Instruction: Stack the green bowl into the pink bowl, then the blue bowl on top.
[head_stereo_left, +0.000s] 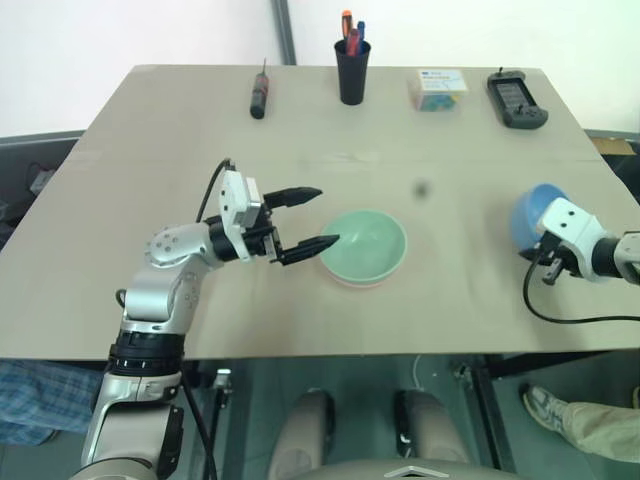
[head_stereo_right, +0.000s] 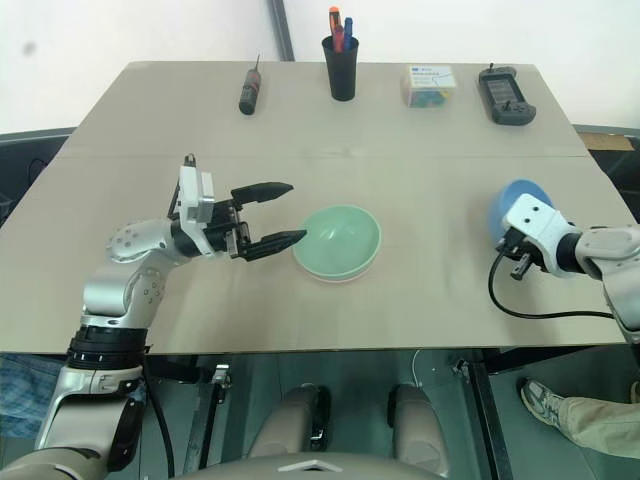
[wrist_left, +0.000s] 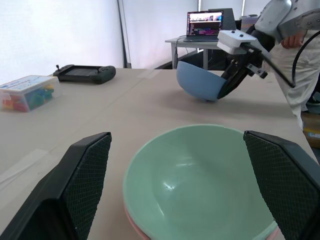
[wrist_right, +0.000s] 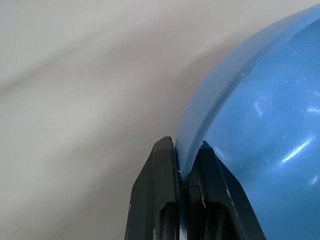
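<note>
Green bowl sat nested in pink bowl, left hand gaping just beside it. Right hand pinched blue bowl's rim, well right of green; next comes carrying it over

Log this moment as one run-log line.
stage: small mint-green plastic bowl nested in pale pink plastic bowl | right gripper: shut on light blue plastic bowl rim | left gripper: open
</note>
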